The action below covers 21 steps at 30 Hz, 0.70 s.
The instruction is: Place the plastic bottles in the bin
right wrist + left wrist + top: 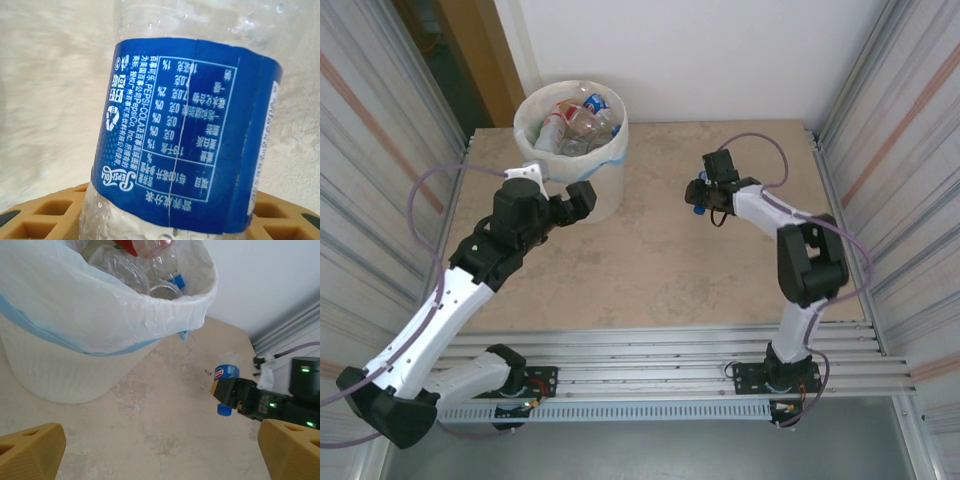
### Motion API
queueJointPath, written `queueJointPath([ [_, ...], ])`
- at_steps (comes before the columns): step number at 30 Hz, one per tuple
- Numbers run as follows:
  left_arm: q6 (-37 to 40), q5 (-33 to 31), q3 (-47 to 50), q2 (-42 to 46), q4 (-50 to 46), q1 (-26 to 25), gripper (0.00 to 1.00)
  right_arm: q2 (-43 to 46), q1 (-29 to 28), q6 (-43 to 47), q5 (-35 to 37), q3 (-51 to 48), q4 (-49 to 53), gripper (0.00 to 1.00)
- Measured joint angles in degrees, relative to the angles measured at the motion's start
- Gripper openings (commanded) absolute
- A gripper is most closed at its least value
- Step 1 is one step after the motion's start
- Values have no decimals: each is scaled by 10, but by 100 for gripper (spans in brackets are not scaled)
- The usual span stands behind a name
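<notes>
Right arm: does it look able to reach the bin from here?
Probably yes: bare table lies between the right gripper, gripping the blue-label bottle, and the bin. The open left gripper beside the bin may crowd it.

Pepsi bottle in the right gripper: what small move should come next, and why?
Probably lift it straight up off the table. The right gripper looks closed on the Pepsi bottle, held low over it, and the bin stands across to the left with a tall rim to clear.
</notes>
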State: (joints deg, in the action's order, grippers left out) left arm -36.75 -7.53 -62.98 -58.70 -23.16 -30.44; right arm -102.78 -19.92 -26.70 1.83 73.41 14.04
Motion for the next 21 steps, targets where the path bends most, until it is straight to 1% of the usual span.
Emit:
queueJointPath([
  [4, -2, 31, -1, -12, 8, 0, 98, 114, -35, 34, -24, -61, -61, 27],
  [8, 2, 87, -20, -34, 23, -3, 99, 191, -74, 66, -47, -83, -100, 26],
  [13, 12, 144, -63, -64, 48, -32, 99, 252, -120, 104, -64, -92, -135, 26],
  [17, 25, 169, -100, -91, 64, -55, 99, 279, -150, 127, -80, -92, -157, 26],
  [21, 30, 184, -122, -118, 75, -66, 99, 299, -176, 147, -92, -96, -170, 27],
])
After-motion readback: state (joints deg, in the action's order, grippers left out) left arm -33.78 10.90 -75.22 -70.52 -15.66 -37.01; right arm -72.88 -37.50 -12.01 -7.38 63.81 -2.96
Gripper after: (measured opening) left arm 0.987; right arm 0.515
